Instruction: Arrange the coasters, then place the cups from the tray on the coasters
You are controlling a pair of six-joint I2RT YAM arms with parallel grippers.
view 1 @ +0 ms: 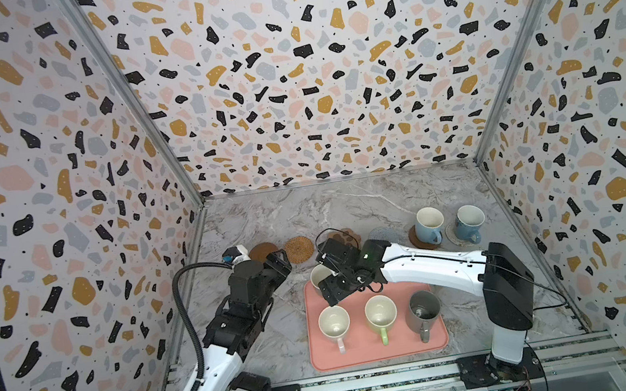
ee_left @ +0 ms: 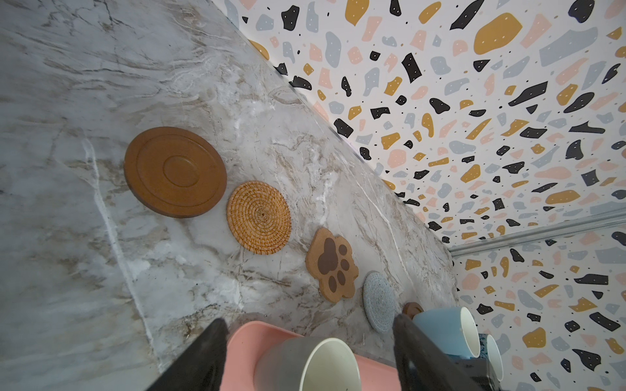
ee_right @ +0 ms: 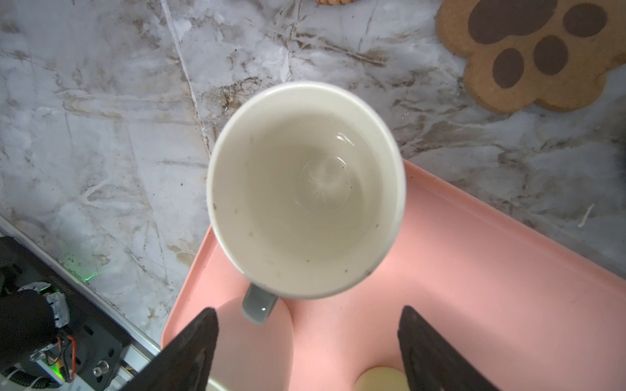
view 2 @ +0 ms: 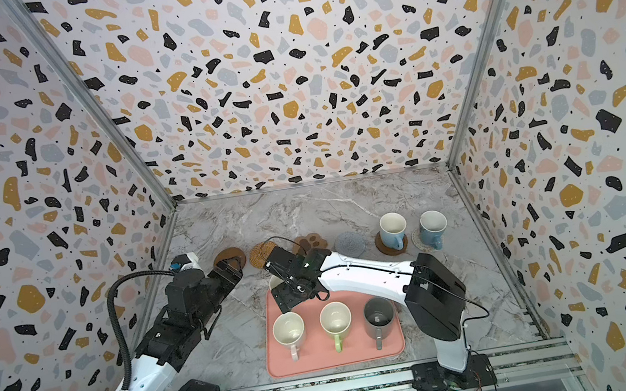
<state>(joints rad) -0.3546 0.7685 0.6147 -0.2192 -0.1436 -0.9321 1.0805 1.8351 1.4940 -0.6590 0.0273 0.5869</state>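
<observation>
The salmon-pink tray (view 1: 368, 348) holds a grey-beige cup (view 1: 318, 275) at its far left corner, and a pink cup (view 1: 333, 321), a light green cup (view 1: 380, 312) and a dark grey cup (view 1: 424, 308) in its near row. My right gripper (ee_right: 308, 313) hangs open over the grey-beige cup (ee_right: 305, 189), whose handle (ee_right: 259, 306) lies between the fingers untouched. My left gripper (view 1: 282, 262) is open and empty beside the brown disc coaster (ee_left: 174, 171). In line with it lie the rattan (ee_left: 259, 221), paw-print (ee_left: 332, 264) and grey-blue (ee_left: 379, 301) coasters. Two light blue cups (view 1: 429, 225) (view 1: 469, 223) stand on coasters at the right.
Terrazzo-patterned walls close in the marble table (view 1: 346, 204) on three sides. The right arm (view 1: 431, 265) stretches across the tray's far edge. A metal rail (view 1: 373, 383) runs along the front.
</observation>
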